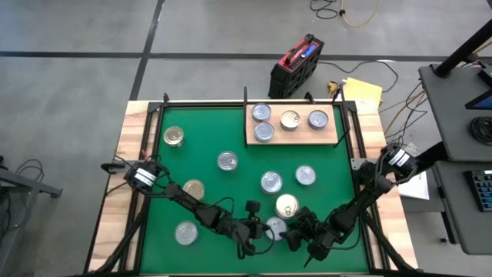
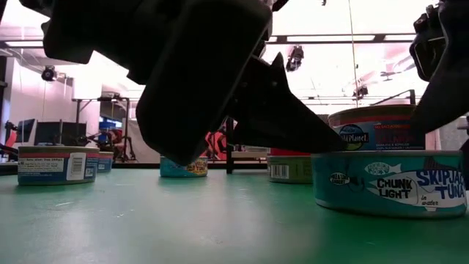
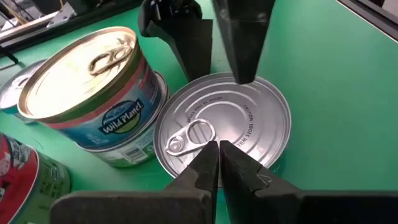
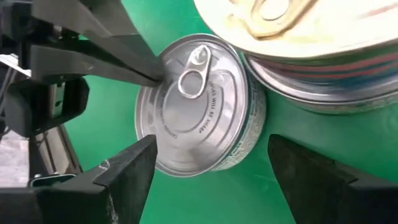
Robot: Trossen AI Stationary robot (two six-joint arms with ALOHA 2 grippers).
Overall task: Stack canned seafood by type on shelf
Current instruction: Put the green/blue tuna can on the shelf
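Note:
A silver-lidded tuna can (image 1: 275, 227) stands on the green mat (image 1: 200, 123) near its front edge, between my two grippers. My left gripper (image 3: 217, 149) is shut, its tips on the can's lid (image 3: 242, 124). My right gripper (image 4: 211, 149) is open, one finger on either side of the can (image 4: 193, 106); whether they touch it I cannot tell. Close behind, a gold-lidded can (image 3: 81, 74) sits stacked on another can. The wooden shelf (image 1: 330, 137) at the mat's far right bears several cans (image 1: 290, 119). My left gripper rests its shut fingertips (image 4: 155, 76) on the silver can's lid beside the pull tab (image 4: 189, 78), near the rim. The fingers slant down from the table's left. The can stands flat and upright on the mat (image 2: 388, 180).
Loose cans lie about the mat (image 1: 227, 161), (image 1: 270, 181), (image 1: 305, 175), (image 1: 193, 188), (image 1: 186, 232), (image 1: 174, 136). A red-and-green can (image 3: 25, 180) stands close to the stack. Bare mat shows at the right. A black-and-red case (image 1: 296, 65) stands on the floor beyond the table.

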